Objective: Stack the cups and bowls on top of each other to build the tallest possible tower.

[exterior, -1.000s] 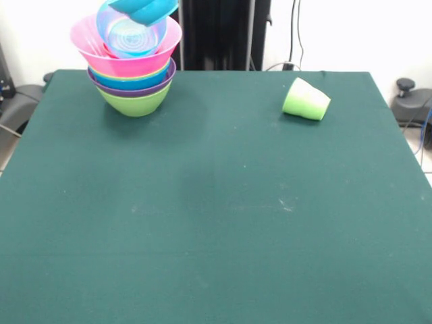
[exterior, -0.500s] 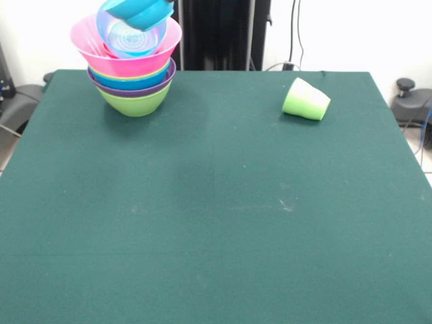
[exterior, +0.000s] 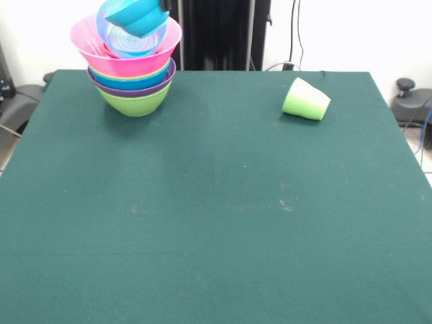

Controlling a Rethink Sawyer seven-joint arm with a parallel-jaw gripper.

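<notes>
The tower (exterior: 132,74) stands at the table's far left: a lime green bowl (exterior: 135,101) at its base, then purple (exterior: 162,79), blue and pink (exterior: 128,64) bowls nested above. A pale blue bowl (exterior: 128,42) sits tilted inside the pink one. A small cyan bowl (exterior: 138,13) hangs tilted over it at the picture's top edge. A small dark piece of my gripper (exterior: 164,5) shows beside the cyan bowl's right side; its state is hidden. A light green cup (exterior: 306,99) lies on its side at the far right, mouth toward the left.
The dark green table (exterior: 216,223) fills the view. The tower stands close to the table's far left corner. Black equipment (exterior: 405,101) sits off the right edge.
The cyan bowl has shifted slightly left and lower over the tower's top. The tower and the green cup have not moved.
</notes>
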